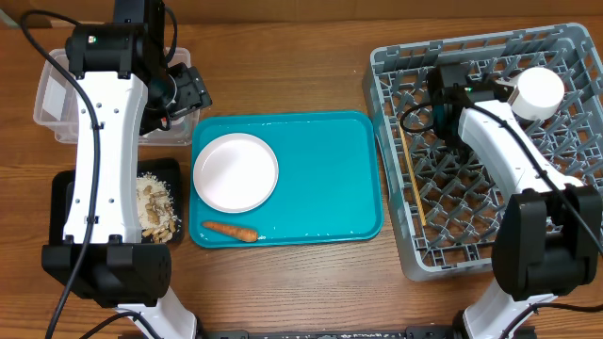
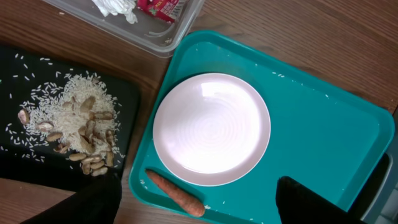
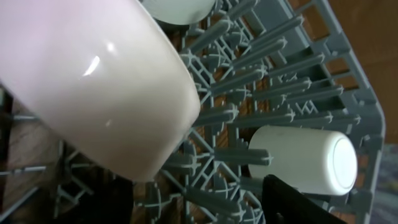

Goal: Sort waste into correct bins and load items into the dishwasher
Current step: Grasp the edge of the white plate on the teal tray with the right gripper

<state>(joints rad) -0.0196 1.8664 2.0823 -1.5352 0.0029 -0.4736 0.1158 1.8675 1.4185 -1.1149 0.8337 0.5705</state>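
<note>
You're looking at a teal tray (image 1: 330, 169), a pale pinkish-white plate (image 1: 236, 171) and an orange carrot (image 1: 231, 230). Beige rice (image 2: 62, 112) speckles the black tray (image 2: 124, 93). Grey lattice rack (image 1: 452, 198); white cup (image 3: 311, 158), pale pink bowl (image 3: 106, 81). Red wrapper (image 2: 163, 7), white tissue (image 2: 115, 6).

A round pale plate (image 2: 211, 129) sits on the teal tray (image 2: 323, 143), with a small orange carrot (image 2: 175, 193) lying just beside its near rim. To the left, rice-like food scraps (image 2: 68, 124) are heaped in the black tray (image 2: 127, 93). A clear tub (image 2: 168, 38) on the wooden counter (image 2: 298, 31) holds a white tissue (image 2: 115, 7) and a red wrapper (image 2: 163, 7). Two dark fingers (image 2: 93, 202) stand wide apart at the bottom edge.
</note>
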